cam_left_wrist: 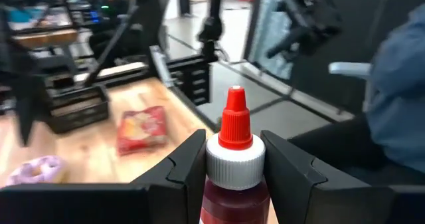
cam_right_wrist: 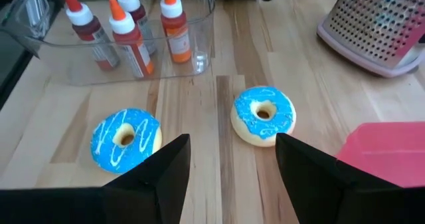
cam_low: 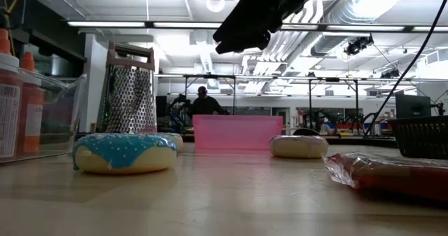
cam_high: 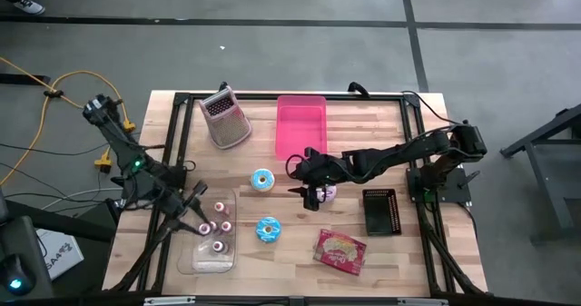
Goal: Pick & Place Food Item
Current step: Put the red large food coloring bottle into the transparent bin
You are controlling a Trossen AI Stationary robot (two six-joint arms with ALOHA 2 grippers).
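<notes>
My left gripper [cam_high: 197, 219] is at the table's near left, by the clear tray [cam_high: 211, 256], shut on a sauce bottle [cam_left_wrist: 234, 127] with a red tip and white collar. More bottles [cam_right_wrist: 126, 38] stand upright in that tray. My right gripper [cam_high: 313, 194] hangs open above the table's middle, next to a pink-frosted donut [cam_high: 329, 193] that lies flat on the wood. Two blue-frosted donuts [cam_right_wrist: 263, 115] [cam_right_wrist: 125, 139] lie flat ahead of its fingers [cam_right_wrist: 166, 177], untouched. A pink bin [cam_high: 300, 124] stands at the far middle. My left gripper pinches the bottle between its two fingers by the white collar [cam_left_wrist: 231, 167]. The fingers come at it level, one on each side. The bottle stands upright in the hold. Its body and base are below the wrist picture, but it is lifted clear and rests on nothing.
A metal grater on a pink base [cam_high: 225, 120] stands upright at the far left. A black basket [cam_high: 381, 211] and a red food packet [cam_high: 340, 250] are at the near right. Black frame rails [cam_high: 182, 124] run along the table's edges. A person's sleeve [cam_left_wrist: 398, 98] shows beyond the table.
</notes>
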